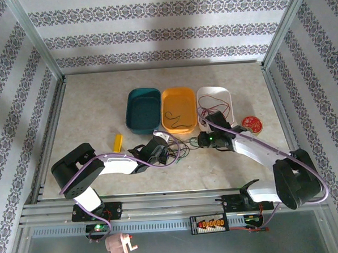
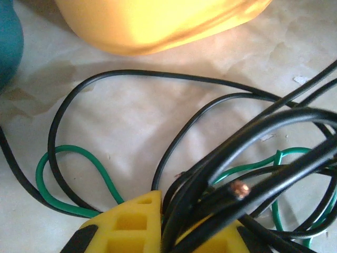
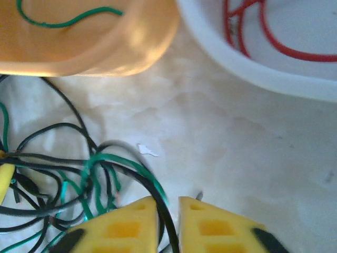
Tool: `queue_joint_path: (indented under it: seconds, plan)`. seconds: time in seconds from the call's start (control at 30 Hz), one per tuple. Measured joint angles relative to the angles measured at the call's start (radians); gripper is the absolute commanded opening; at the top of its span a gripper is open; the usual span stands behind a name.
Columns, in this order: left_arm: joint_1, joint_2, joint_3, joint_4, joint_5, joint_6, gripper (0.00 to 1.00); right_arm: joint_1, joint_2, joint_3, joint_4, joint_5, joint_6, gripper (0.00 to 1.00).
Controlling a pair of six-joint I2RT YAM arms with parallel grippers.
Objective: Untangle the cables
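Tangled thin black and green cables [image 1: 179,149] lie on the beige table [image 1: 88,108], just in front of the orange plastic tray [image 1: 178,90] and between my two pincers. My left pincer [image 2: 176,234] is clamped on a bunch of the black ones; one shows a bare copper tip [image 2: 241,188]. My right pincer [image 3: 167,229] stands narrow with a black cable running through the gap, and I cannot tell whether it is pinched. A green cable [image 3: 68,22] lies in the orange tray, and red cables [image 3: 229,23] lie in the white plastic tray [image 3: 226,58] to its right.
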Motion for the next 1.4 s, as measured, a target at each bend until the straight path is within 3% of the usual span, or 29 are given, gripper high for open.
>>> queue_joint_path:
  seconds: [0.17, 0.43, 0.77, 1.07, 1.4]
  plan:
    - [0.001, -0.003, -0.012, 0.013, 0.005, 0.003, 0.00, -0.014, -0.065, -0.030, -0.021, 0.001, -0.009, 0.34]
    - [0.002, -0.018, -0.042, 0.051, 0.042, 0.010, 0.00, 0.199, -0.193, -0.052, -0.016, -0.027, -0.039, 0.36]
    - [0.022, -0.018, -0.042, 0.060, 0.153, 0.025, 0.00, 0.444, -0.031, 0.005, -0.017, -0.081, -0.148, 0.35]
    - [0.088, -0.017, -0.040, 0.059, 0.327, 0.025, 0.00, 0.462, 0.082, 0.082, -0.017, -0.106, -0.220, 0.35]
    - [0.101, -0.013, -0.040, 0.059, 0.377, 0.024, 0.00, 0.462, 0.141, 0.089, -0.010, -0.110, -0.241, 0.37]
